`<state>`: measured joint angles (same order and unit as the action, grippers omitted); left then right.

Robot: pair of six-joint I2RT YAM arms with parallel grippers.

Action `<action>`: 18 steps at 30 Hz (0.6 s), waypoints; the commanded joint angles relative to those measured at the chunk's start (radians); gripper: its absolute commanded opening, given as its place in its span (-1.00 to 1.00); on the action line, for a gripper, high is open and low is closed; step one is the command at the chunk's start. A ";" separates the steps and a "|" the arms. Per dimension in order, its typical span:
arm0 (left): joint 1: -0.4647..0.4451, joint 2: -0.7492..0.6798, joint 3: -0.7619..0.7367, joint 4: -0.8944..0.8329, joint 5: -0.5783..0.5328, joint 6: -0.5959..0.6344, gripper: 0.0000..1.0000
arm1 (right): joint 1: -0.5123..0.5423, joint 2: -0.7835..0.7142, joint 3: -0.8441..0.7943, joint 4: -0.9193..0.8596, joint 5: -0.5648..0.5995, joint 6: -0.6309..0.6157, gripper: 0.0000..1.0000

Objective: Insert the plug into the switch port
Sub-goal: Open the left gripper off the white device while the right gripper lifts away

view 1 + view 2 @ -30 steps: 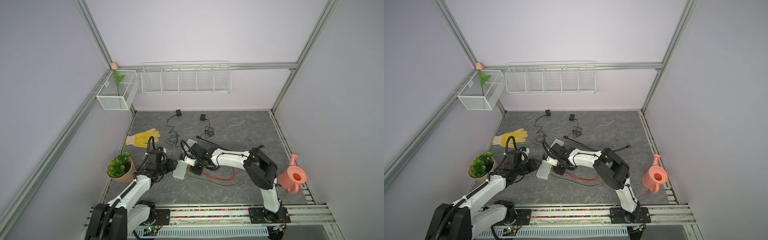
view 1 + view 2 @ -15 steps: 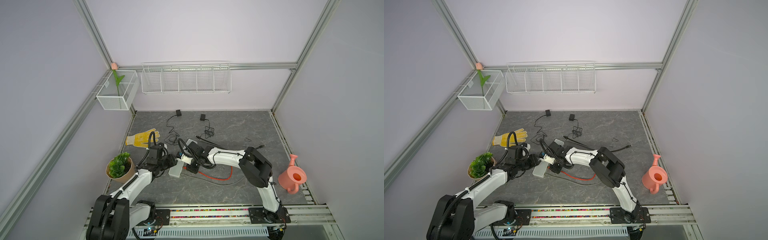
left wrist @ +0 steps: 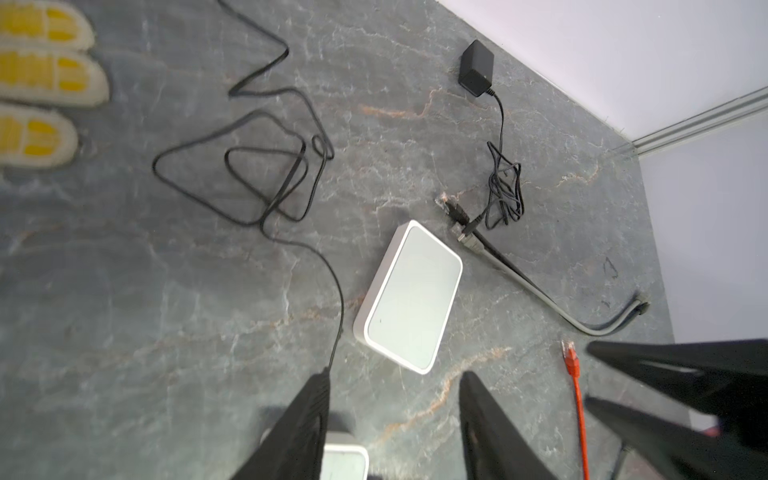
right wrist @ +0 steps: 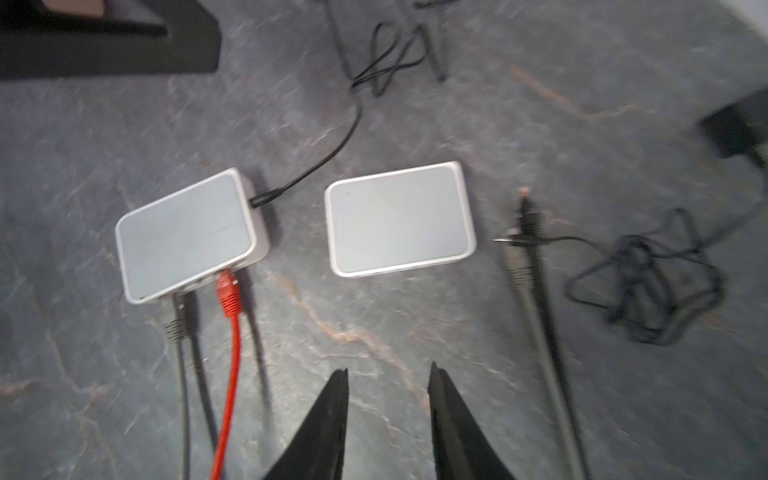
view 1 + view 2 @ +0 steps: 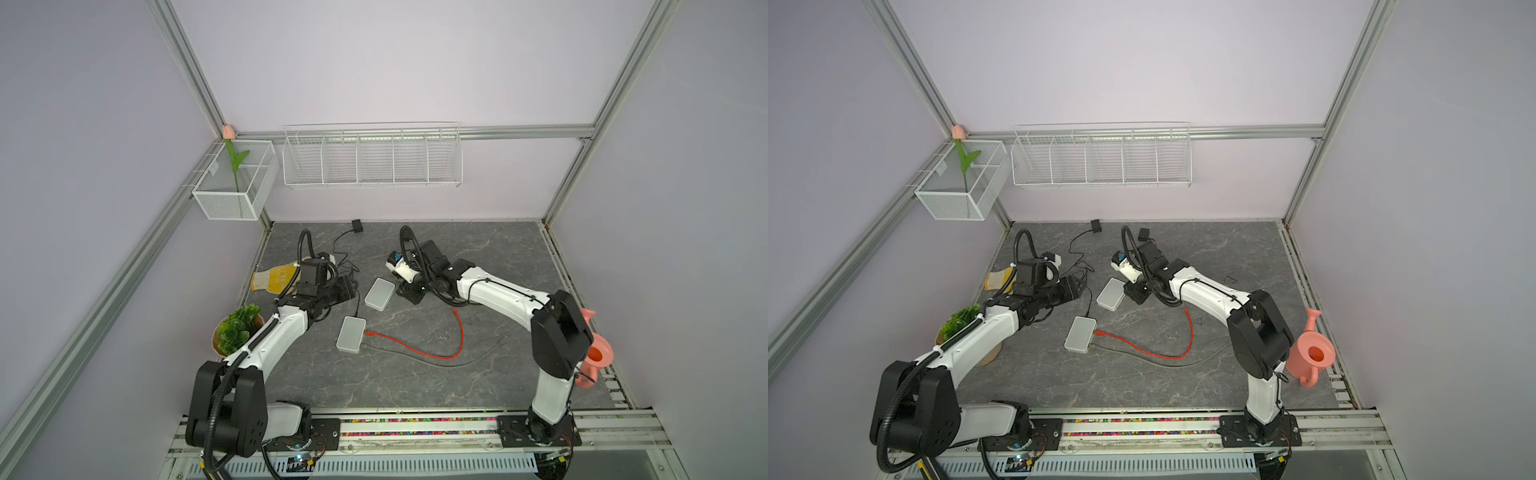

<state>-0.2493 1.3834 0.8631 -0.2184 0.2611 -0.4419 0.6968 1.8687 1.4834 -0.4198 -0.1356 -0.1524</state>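
Note:
Two white switches lie on the grey table. The near switch (image 5: 351,334) (image 4: 189,235) has a red plug (image 4: 227,291) seated in its port, beside a grey plug (image 4: 176,328). Its red cable (image 5: 415,351) loops away to a loose end (image 3: 571,357). The far switch (image 5: 379,294) (image 3: 411,297) has nothing plugged in that I can see. My left gripper (image 5: 351,286) (image 3: 392,376) is open and empty, beside the far switch. My right gripper (image 5: 409,293) (image 4: 388,374) is open and empty on that switch's other side.
Loose black and grey plugs (image 4: 525,216) and a tangled black adapter cord (image 3: 503,195) lie behind the far switch. A yellow glove (image 5: 278,280) and potted plant (image 5: 237,332) sit at the left, a pink watering can (image 5: 1312,353) at the right edge.
Both grippers have opened and drawn back from the near switch toward the far one. The red plug stays in the near switch's port.

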 commanded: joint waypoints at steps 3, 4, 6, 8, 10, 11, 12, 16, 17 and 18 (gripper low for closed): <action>-0.086 0.179 0.207 -0.115 -0.083 0.144 0.27 | -0.094 0.125 0.135 -0.074 -0.069 0.177 -0.26; -0.091 0.212 0.230 -0.121 -0.076 0.146 0.31 | -0.098 0.159 0.171 -0.080 -0.069 0.205 -0.27; -0.100 0.261 0.263 -0.138 -0.075 0.158 0.39 | -0.102 0.219 0.240 -0.098 -0.058 0.254 -0.28; -0.122 0.308 0.299 -0.181 -0.121 0.193 0.49 | -0.103 0.271 0.302 -0.116 -0.039 0.323 -0.31; -0.135 0.341 0.321 -0.204 -0.137 0.212 0.56 | -0.105 0.302 0.329 -0.109 -0.033 0.372 -0.32; -0.140 0.358 0.328 -0.209 -0.142 0.218 0.61 | -0.105 0.322 0.341 -0.105 -0.033 0.396 -0.32; -0.144 0.372 0.335 -0.216 -0.147 0.223 0.64 | -0.107 0.337 0.357 -0.107 -0.034 0.413 -0.32; -0.163 0.417 0.361 -0.233 -0.163 0.238 0.68 | -0.120 0.399 0.409 -0.111 -0.027 0.462 -0.31; -0.167 0.427 0.366 -0.234 -0.163 0.239 0.69 | -0.125 0.406 0.409 -0.099 -0.032 0.471 -0.31; -0.170 0.438 0.371 -0.237 -0.164 0.240 0.69 | -0.128 0.410 0.409 -0.085 -0.035 0.479 -0.31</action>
<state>-0.4065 1.8011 1.1927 -0.4160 0.1238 -0.2386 0.5819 2.2711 1.8668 -0.5152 -0.1612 0.2531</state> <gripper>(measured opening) 0.844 0.343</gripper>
